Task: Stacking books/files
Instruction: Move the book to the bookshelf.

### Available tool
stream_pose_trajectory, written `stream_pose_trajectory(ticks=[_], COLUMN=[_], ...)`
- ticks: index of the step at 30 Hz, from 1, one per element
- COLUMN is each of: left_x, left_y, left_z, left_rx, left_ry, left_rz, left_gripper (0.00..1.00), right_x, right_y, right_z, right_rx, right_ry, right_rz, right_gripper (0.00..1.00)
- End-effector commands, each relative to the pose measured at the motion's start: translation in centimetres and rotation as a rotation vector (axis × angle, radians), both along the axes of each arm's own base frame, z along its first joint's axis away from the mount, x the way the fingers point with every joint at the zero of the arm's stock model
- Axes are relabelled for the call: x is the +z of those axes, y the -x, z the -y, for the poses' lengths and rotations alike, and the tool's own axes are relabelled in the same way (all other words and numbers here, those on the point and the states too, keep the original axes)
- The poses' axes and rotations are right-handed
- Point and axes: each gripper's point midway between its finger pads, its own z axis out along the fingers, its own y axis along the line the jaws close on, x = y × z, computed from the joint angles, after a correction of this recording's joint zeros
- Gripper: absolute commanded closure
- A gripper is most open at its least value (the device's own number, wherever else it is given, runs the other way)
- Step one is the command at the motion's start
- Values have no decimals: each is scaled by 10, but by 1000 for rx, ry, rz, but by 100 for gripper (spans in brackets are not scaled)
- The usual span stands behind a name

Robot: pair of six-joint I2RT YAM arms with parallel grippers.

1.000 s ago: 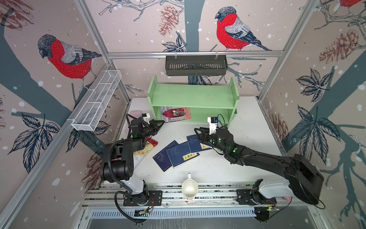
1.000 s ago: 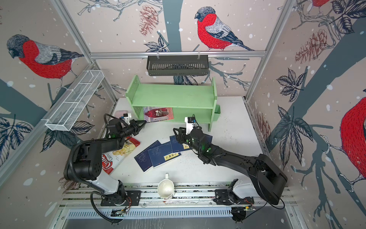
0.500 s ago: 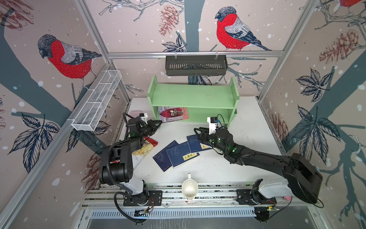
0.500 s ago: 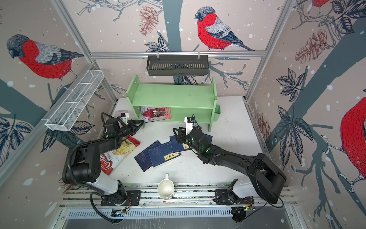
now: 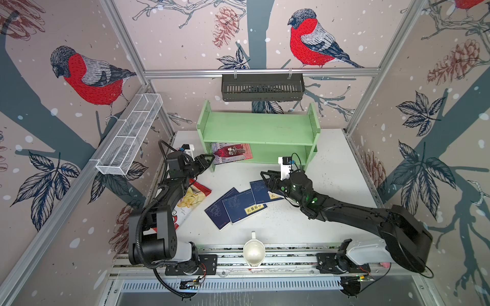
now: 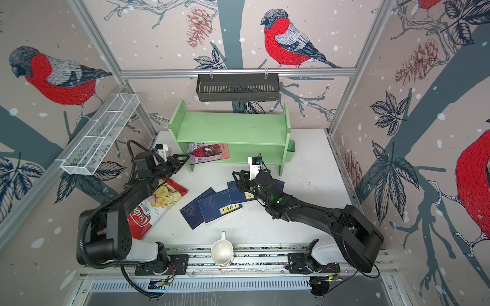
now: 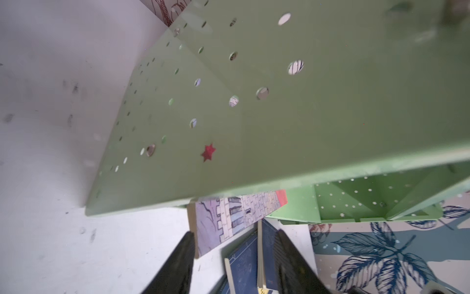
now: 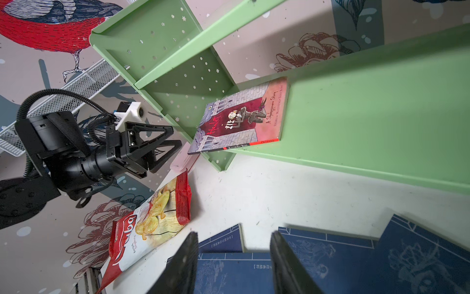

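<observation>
A pink-and-red illustrated book lies flat on the lower board of the green shelf, one corner sticking out past the front. My left gripper is open at that corner. The book's edge sits beside one finger without being pinched. Several navy-blue books lie fanned and overlapping on the white table. My right gripper hovers open over their far end with nothing between its fingers, and its arm hides part of the rightmost book.
A red crisp bag lies under the left arm, a pale pink case beside the shelf's left foot. A white cup stands at the table's front edge. A black basket hangs above the shelf; a white wire basket runs along the left wall.
My left gripper's jaws have opened and let go of the pink-and-red book, which now rests on the lower shelf. The right arm has not moved.
</observation>
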Motion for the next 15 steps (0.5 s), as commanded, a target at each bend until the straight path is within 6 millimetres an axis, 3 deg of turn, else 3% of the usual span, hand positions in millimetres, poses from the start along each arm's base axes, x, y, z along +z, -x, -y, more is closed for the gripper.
stream_pose_trajectory(ticks=[1, 7, 10, 15], left_x=[-22, -27, -29, -31], left_y=[15, 17, 15, 16], left_z=[-11, -31, -40, -33], left_rx=[-2, -9, -5, -71], left_ry=[-162, -436, -568, -625], left_rz=[-76, 7, 100, 213], left_gripper=[55, 58, 53, 46], right_x=[10, 10, 9, 8], right_y=[0, -1, -2, -4], right_z=[-2, -2, -3, -4], right_rx=[12, 14, 15, 16], right_ry=[-31, -17, -3, 4], right_rz=[31, 41, 44, 49], right_gripper=[52, 52, 52, 52])
